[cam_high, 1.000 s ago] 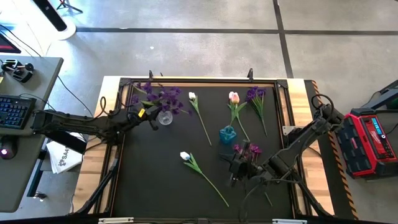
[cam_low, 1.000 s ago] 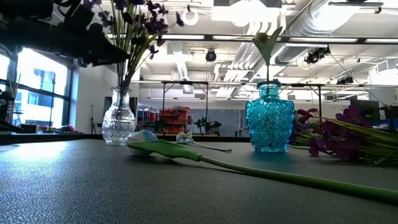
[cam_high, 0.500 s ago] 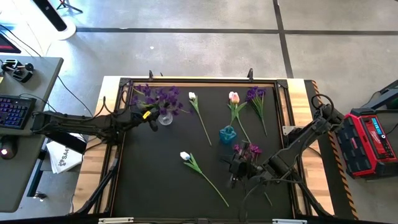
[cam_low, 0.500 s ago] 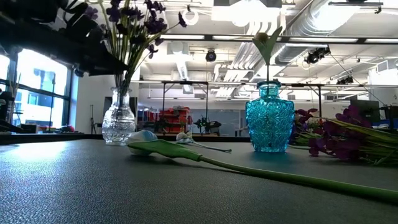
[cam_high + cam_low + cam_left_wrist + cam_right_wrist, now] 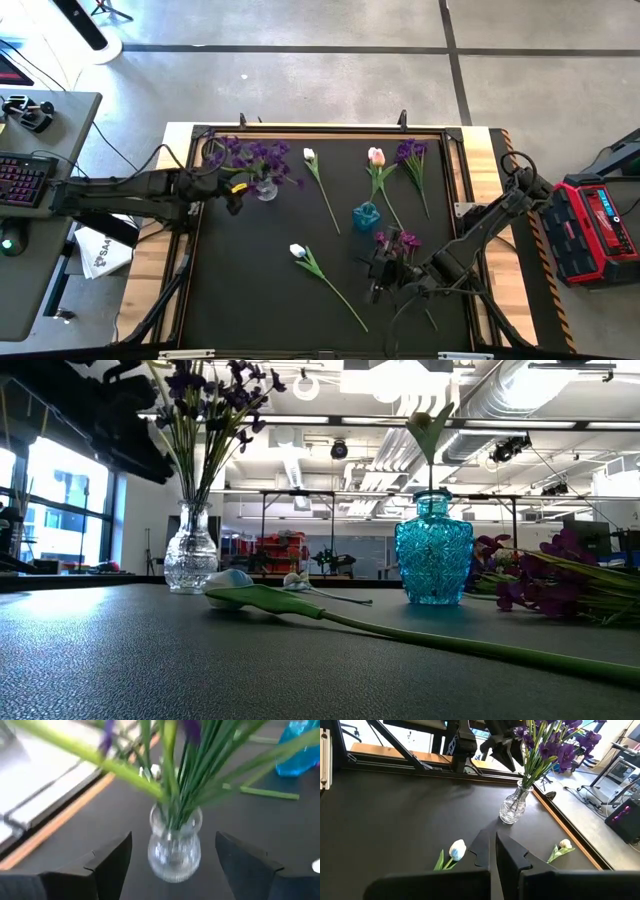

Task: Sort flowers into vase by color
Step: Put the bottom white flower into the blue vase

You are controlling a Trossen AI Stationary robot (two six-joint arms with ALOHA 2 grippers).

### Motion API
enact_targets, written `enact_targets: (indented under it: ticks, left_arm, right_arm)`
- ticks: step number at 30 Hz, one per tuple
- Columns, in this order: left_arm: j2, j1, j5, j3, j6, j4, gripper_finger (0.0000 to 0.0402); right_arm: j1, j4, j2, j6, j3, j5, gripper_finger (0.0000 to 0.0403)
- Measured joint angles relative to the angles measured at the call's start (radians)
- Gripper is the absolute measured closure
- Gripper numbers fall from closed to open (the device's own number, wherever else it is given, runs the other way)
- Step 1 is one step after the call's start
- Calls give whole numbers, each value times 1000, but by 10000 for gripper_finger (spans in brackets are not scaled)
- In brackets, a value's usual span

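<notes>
A clear glass vase [image 5: 265, 190] at the far left holds purple sprigs [image 5: 255, 155], their stems in its neck [image 5: 175, 815]. My left gripper [image 5: 173, 837] is open just left of the vase, touching nothing. A blue vase [image 5: 366, 215] holds a pink tulip [image 5: 376, 156]. Two white tulips [image 5: 309, 155] [image 5: 297, 250] lie flat on the mat. One purple sprig [image 5: 411, 152] lies at the far right, another [image 5: 398, 240] beside my right arm. My right gripper [image 5: 376, 268] is shut, with nothing showing between its fingers [image 5: 492, 840].
The black mat [image 5: 250, 290] is framed by a wooden table edge [image 5: 150, 270]. A red box [image 5: 598, 225] stands off the right side. A keyboard [image 5: 25, 180] sits on a desk to the left. Bare mat lies at the near left.
My left gripper has come away from the stems in the clear vase, going toward the table's left edge and dipping a little. The purple sprigs in that vase have swung more upright and spread out.
</notes>
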Motion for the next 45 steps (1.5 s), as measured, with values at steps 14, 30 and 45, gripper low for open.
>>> enact_targets:
  ticks: [14, 30, 45]
  left_arm:
    - [21, -208, 153, 89, -251, -136, 128]
    - [280, -752, -177, 89, -498, 88, 129]
    - [648, -801, -381, 89, -385, 482, 129]
  right_arm:
    - [33, -8, 1, -3, 0, -15, 403]
    - [116, -364, 0, 536, 1, -348, 403]
    - [-96, -219, 185, 526, 1, -474, 330]
